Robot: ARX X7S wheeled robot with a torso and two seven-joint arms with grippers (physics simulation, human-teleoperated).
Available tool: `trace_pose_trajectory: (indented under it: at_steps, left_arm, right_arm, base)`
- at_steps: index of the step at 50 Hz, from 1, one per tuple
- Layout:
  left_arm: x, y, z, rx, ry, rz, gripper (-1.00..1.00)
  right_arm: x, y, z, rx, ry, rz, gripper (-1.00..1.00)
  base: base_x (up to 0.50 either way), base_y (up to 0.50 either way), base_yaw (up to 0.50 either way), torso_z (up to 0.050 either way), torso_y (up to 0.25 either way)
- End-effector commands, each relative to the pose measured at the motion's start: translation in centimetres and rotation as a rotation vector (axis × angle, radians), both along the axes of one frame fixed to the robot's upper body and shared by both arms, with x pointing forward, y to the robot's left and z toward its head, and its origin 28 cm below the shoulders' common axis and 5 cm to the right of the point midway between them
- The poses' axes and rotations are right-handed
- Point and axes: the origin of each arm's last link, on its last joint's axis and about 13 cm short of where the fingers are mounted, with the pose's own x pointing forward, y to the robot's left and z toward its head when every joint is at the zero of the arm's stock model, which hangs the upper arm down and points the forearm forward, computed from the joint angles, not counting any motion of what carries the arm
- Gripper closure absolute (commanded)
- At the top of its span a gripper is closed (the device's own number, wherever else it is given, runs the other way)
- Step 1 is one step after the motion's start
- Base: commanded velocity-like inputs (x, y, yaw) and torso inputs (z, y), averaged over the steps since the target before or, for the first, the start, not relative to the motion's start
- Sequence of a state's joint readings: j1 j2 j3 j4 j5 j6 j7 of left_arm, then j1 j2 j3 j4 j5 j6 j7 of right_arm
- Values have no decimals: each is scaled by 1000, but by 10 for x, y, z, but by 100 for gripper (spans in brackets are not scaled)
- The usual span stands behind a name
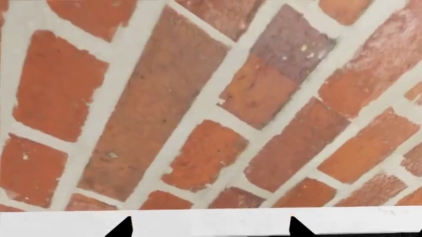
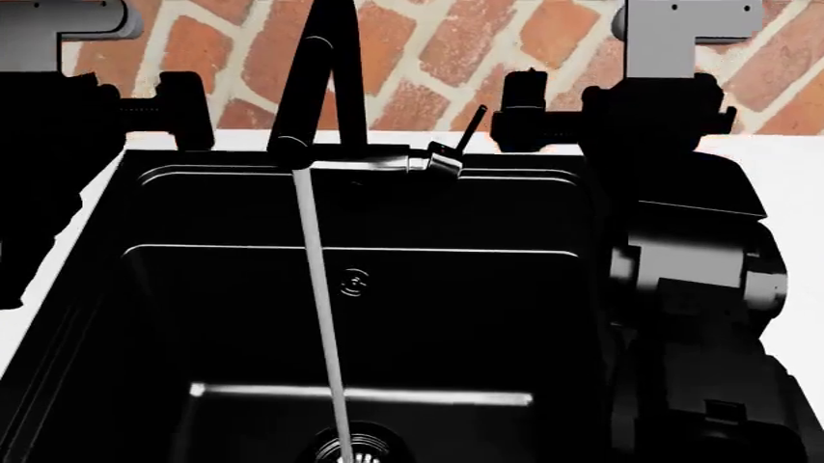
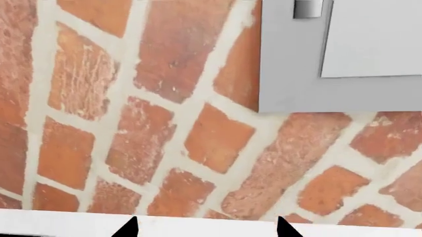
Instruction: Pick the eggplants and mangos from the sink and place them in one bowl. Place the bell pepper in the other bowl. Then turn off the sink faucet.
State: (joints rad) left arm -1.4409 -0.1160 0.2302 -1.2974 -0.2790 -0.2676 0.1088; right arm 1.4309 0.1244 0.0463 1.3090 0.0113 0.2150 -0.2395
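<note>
The black sink (image 2: 425, 289) fills the head view, and no eggplants, mangos, bell pepper or bowls show in any view. Its black faucet (image 2: 315, 68) is running, with a thin stream of water (image 2: 322, 289) falling to the drain (image 2: 354, 449). The faucet's lever handle (image 2: 466, 130) stands tilted at the sink's back rim. My left gripper (image 2: 187, 106) hangs over the back left rim, facing the brick wall. My right gripper (image 2: 528, 101) is just right of the lever. Both wrist views show the fingertips wide apart, left gripper (image 1: 209, 224) and right gripper (image 3: 205, 224), with only white counter between them.
A red brick wall (image 2: 425, 58) rises right behind the sink. A white counter (image 2: 785, 174) surrounds the basin. A grey cabinet (image 3: 343, 54) hangs on the wall above the right gripper. My right arm's dark body (image 2: 696, 289) covers the sink's right side.
</note>
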Motion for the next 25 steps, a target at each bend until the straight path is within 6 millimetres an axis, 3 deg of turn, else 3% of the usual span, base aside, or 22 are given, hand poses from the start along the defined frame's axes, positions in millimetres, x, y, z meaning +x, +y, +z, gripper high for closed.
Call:
trace_pose_trajectory:
  at_steps: [1, 6, 9, 15, 25]
  left_arm:
    - [2, -3, 9, -22, -32, -1, -100]
    - [3, -6, 13, -19, -43, -11, -100]
    - [3, -6, 16, -22, -51, -14, -100]
    - [4, -5, 26, -24, -76, -9, -100]
    - [5, -10, 39, 11, -113, -36, -100]
  right_arm:
    - [-1, -6, 2, -10, -2, -15, -100]
    - [0, -4, 3, 1, -21, -13, -100]
    - [2, -5, 21, 19, -65, -16, -100]
    - [2, -7, 26, 10, -88, 1, -100]
    - [3, -5, 29, 10, -111, 13, -100]
  base:
    - [0, 0, 0, 15, -232]
    - [0, 0, 0, 16, -232]
    - [0, 0, 0, 16, -230]
    - [0, 0, 0, 16, -229]
    - [0, 0, 0, 21, -129]
